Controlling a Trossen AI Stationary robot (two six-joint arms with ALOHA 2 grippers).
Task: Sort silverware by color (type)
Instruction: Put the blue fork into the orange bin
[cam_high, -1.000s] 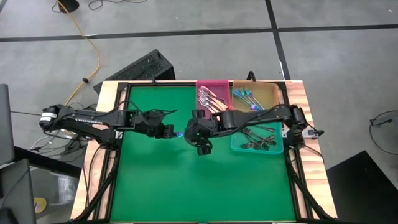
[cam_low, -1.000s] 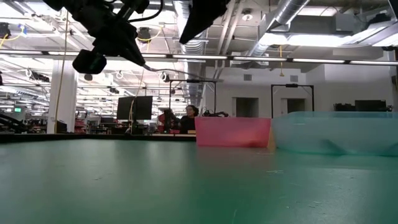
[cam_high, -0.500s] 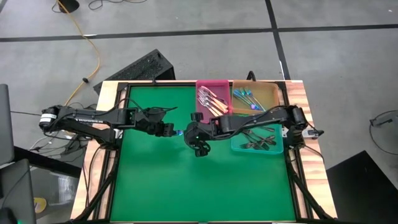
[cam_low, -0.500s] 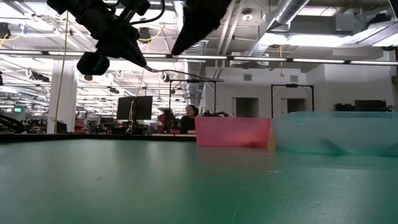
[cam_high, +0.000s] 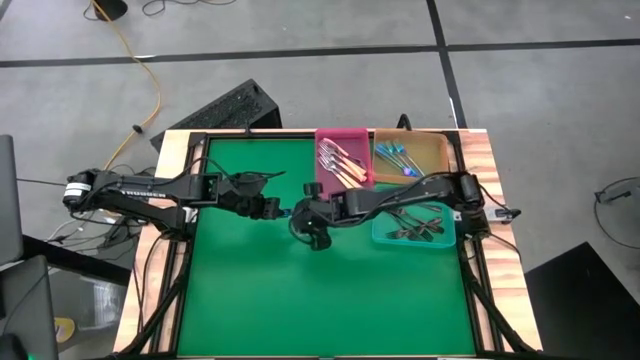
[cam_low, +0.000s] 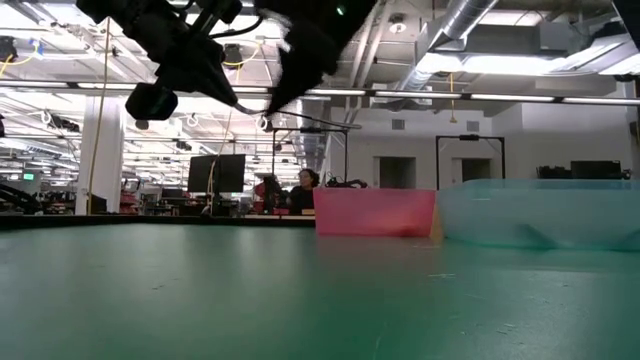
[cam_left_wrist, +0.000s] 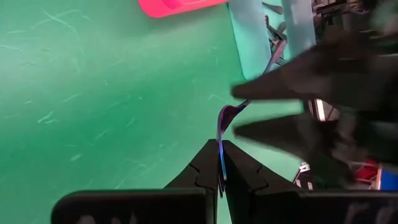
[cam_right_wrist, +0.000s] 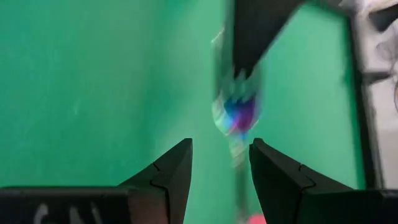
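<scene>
Two grippers meet above table middle. Left gripper (cam_left_wrist: 219, 163) pinched tight on blue fork (cam_left_wrist: 225, 121), held up in air. Right gripper (cam_right_wrist: 220, 163) fingers apart, fork handle between them, not gripped. Other forks in pink bin (cam_high: 343, 134), tan bin (cam_high: 437, 150), teal bin (cam_high: 420, 237) near far right corner.

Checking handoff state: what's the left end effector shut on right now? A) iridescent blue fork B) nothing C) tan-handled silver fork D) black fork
A: the left end effector is shut on an iridescent blue fork, with the open right end effector lined up on it above the green mat.
</scene>
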